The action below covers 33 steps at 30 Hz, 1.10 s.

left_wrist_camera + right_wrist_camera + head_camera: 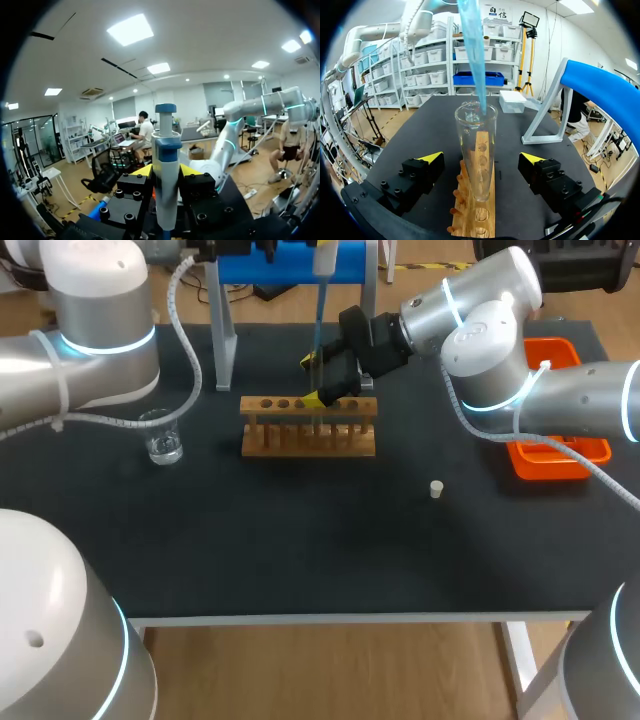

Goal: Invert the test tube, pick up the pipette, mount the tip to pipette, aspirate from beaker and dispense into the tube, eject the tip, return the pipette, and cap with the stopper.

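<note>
My left gripper is shut on the white and blue pipette, which shows in the head view high above the rack. Its long blue tip hangs down, and its end is inside the mouth of the glass test tube. The tube stands upright in the wooden rack. My right gripper is open with a finger on either side of the tube, touching neither side. The glass beaker stands left of the rack. The small white stopper lies on the mat to the right.
The blue pipette stand with grey legs rises behind the rack. An orange tray sits at the right edge under my right arm. A white box lies on the mat beyond the rack.
</note>
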Tool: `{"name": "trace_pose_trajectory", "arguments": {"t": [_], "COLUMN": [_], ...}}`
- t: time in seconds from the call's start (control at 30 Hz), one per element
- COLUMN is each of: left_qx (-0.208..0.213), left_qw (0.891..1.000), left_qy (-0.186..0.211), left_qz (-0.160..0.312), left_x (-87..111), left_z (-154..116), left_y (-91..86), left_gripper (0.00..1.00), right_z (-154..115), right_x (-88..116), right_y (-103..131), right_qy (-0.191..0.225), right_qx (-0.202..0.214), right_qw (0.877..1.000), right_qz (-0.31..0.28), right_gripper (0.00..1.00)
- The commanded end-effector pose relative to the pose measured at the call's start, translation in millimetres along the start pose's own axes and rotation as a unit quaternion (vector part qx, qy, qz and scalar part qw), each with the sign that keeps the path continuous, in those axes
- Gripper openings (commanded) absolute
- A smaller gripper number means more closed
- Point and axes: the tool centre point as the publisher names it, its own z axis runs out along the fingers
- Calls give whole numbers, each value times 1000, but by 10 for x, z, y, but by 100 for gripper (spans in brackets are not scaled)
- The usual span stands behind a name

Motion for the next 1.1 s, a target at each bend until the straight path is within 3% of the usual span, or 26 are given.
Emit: {"name": "trace_pose_trajectory", "arguments": {"t": [0.03,0.43,0.77,1.1], "left_qx": [-1,2,-11,-14], "left_qw": [1000,999,997,998], "left_qy": [-6,-31,-70,-61], "left_qz": [3,26,-2,-11], "left_x": [43,189,586,951], "left_z": [-12,-242,-640,-624], "left_y": [-74,-243,53,198], "left_gripper": [0,0,0,0], "right_z": [-15,-15,-15,-15], "right_x": [-2,-2,-2,-2], "right_y": [4,4,4,4], "right_qy": [1,1,1,1], "right_qx": [1,1,1,1], "right_qw": [1000,1000,1000,1000], "right_qz": [0,0,0,0], "right_gripper": [100,100,100,100]}}
